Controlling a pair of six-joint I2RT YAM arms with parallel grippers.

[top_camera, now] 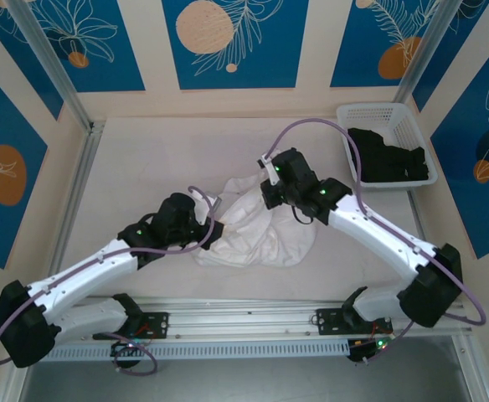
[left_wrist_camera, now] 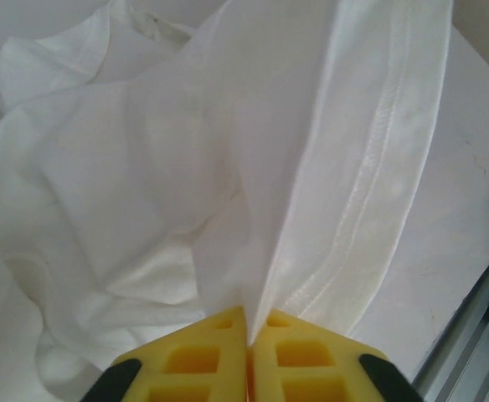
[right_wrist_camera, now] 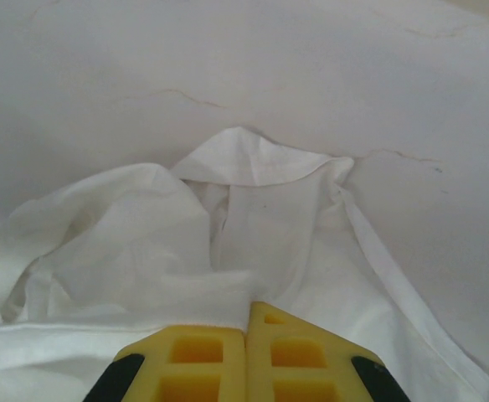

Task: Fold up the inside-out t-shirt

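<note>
- Pale table (top_camera: 144,159), blue leafy walls (top_camera: 228,42) all round, and a white basket (top_camera: 378,113) with a black garment (top_camera: 387,159) in it at the far right corner. The shirt (top_camera: 261,230) sits crumpled mid-table, between my two arms.
- My left gripper (left_wrist_camera: 249,335) is pinched on a thin fold of the shirt, right beside a stitched hem (left_wrist_camera: 370,167). The cloth runs taut away from the pads.
- My right gripper (right_wrist_camera: 246,322) is closed too, held up above the shirt's far side. I can't tell whether there's actually cloth between the pads.
- Worry one: the left pinch is only a sliver of thin fabric. A sideways tug and I reckon it slips out.
- Worry two: if the right has nothing, spreading just drags the whole heap leftward.
- Worry three: I might be holding two layers, so it would never open flat.
- Hard to see: from above, my wrists cover both grab points. The sleeves and neck are lost in wrinkles, so which edge I've got is a guess.
</note>
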